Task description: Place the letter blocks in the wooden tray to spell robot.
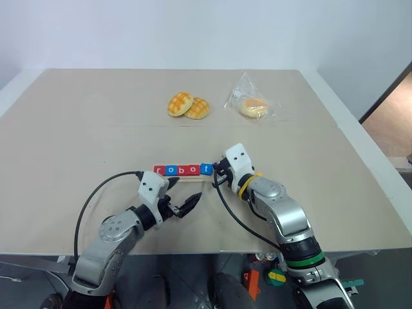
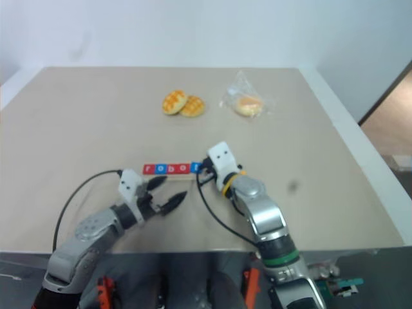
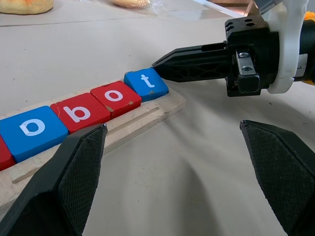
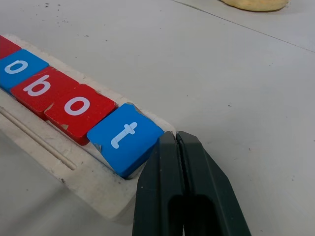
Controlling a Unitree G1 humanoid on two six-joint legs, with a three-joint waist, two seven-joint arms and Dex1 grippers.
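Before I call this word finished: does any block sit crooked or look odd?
Yes. The blue t block at the tray's end is turned slightly, not square with the red o beside it. The shut right gripper touches its corner.

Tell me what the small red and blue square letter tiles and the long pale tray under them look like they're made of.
The red and blue letter tiles look like painted wood: matte colour, chipped at the edges to a pale core. The long pale tray looks like unfinished light wood or plywood, dull and bare with a routed groove; grain is hard to confirm.
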